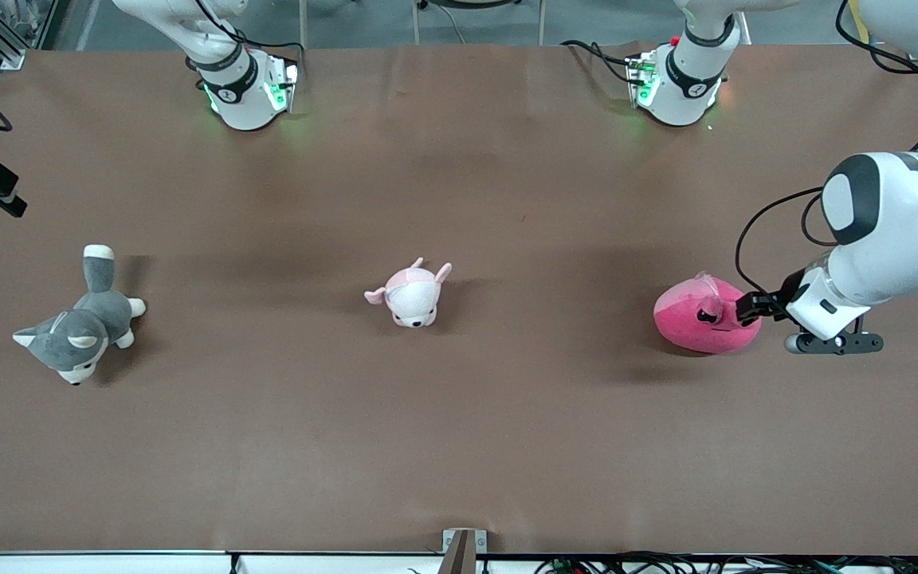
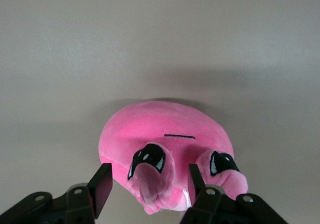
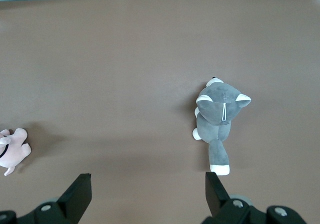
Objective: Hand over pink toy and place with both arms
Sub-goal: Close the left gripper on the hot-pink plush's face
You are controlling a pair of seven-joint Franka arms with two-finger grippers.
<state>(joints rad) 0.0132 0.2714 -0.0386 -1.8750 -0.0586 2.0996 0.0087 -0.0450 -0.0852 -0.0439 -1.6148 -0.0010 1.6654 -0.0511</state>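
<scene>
Left tool (image 2: pixel 148 183) above pink toy (image 2: pixel 165 144), unclamped

You see a soft, fuzzy plush pink toy (image 2: pixel 165 134) on a matt brown table (image 1: pixel 459 446); the arms' (image 1: pixel 881 231) shells look like smooth, glossy white plastic with black joints.

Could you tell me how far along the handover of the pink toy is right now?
Nothing is finished: the pink toy sits on the table at the left arm's end. The left gripper is above the toy, jaws apart. The right gripper waits open, high above the grey dog. Lift, handover and placing remain.
</scene>
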